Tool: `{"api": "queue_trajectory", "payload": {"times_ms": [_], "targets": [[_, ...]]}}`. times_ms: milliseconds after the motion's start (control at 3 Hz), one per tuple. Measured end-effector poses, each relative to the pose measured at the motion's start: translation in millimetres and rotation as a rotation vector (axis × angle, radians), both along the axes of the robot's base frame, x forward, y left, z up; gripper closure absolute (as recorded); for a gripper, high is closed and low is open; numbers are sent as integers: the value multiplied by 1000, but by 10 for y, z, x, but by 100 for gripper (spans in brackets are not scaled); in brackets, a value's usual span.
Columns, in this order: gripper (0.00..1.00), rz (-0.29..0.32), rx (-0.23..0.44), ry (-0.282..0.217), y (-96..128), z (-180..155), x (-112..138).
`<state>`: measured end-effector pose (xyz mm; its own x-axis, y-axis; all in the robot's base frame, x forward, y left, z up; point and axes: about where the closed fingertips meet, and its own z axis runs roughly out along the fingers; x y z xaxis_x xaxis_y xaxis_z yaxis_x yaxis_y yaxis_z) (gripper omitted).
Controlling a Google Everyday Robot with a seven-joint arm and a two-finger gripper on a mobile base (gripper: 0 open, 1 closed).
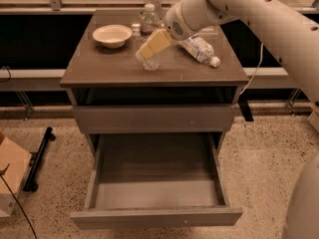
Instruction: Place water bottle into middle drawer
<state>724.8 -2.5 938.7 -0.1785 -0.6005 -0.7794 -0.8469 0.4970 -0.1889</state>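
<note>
The water bottle (149,22), slim and clear with a white cap, stands upright on the brown cabinet top (109,63). My gripper (153,45), pale yellow at the end of the white arm, reaches in from the right. It lies across the front of the bottle's middle and hides that part. The bottle's base (150,63) rests on the top. The middle drawer (157,195) is pulled open low at the front of the cabinet, and its grey floor is bare.
A white bowl (112,35) sits at the back left of the top. A stubbier bottle with a white-and-blue label (200,50) lies on its side at the right. A flat grey drawer front (154,118) is above the open drawer. A cardboard box (10,176) is on the floor at the left.
</note>
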Motion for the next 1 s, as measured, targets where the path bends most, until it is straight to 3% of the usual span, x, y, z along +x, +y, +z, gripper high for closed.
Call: {"api": "queue_trajectory", "payload": {"times_ms": [333, 1000], "targets": [[3, 0, 74, 9, 177, -25, 262], [49, -5, 134, 8, 342, -48, 447]]}}
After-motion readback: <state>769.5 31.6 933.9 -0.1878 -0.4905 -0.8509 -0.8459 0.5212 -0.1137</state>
